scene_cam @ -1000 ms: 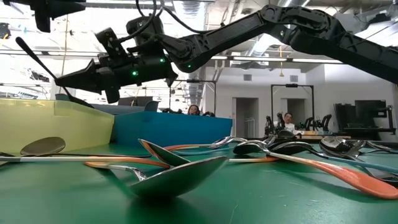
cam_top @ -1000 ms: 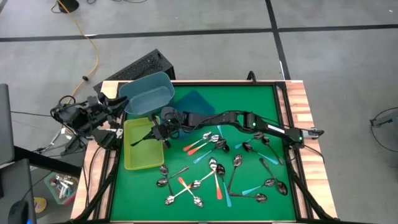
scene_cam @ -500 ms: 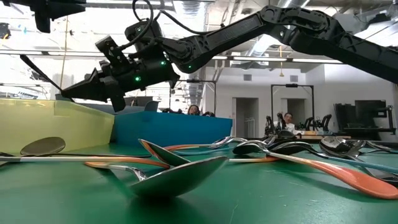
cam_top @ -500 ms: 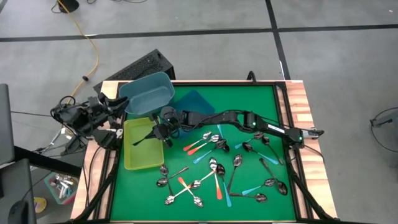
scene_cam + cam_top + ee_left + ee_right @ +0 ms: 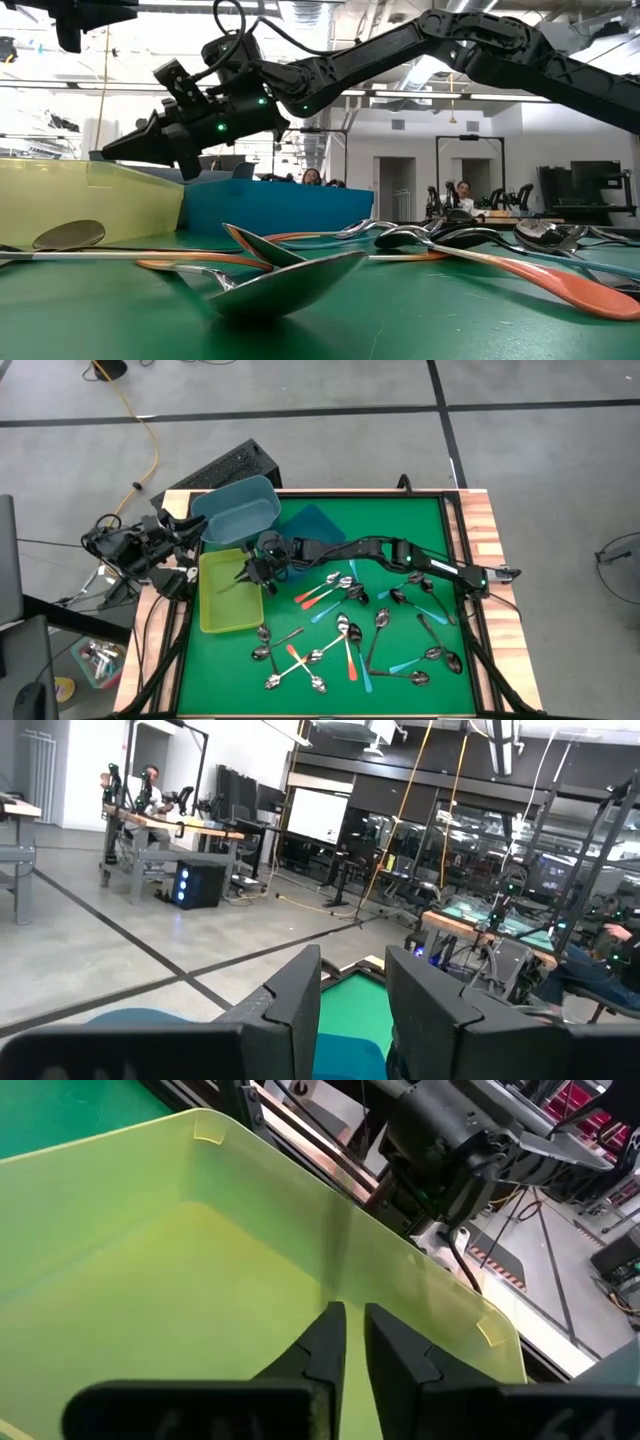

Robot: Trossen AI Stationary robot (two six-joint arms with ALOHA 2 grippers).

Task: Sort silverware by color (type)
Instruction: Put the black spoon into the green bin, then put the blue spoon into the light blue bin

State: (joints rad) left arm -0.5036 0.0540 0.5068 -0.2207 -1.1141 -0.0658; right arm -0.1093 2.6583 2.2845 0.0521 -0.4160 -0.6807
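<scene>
**Right hand over the yellow bin, nothing between its fingers**

Silverware point(image 5: 350, 635): spoons with orange-red, teal and plain metal handles lie scattered on the green worktop point(image 5: 420, 530), all off to one side of the yellow bin point(image 5: 215, 610), toward the right arm's base. Handles point every way; no common long axis. Nearest loose spoons sit just past the bin's corner point(image 5: 262, 632).

Right hand point(image 5: 244, 572): reaches out over the yellow bin's inner edge, tips angled down into it. Fingers point(image 5: 330, 1342) stand a narrow slit apart; no spoon shows between them in wrist or low view.

Left hand point(image 5: 352, 990): parked beyond the bin's outer side, off the worktop, fingers apart, holding nothing.

Containers: the yellow bin's floor, as the right wrist view shows it, is bare; the rest I cannot tell. The blue bin point(image 5: 238, 510) touches the yellow bin's far end; contents not visible. A blue lid-like piece point(image 5: 312, 525) lies beside it.

Judgement: the next pick lies behind the right hand, back across the bin wall; the right arm is the nearer.
</scene>
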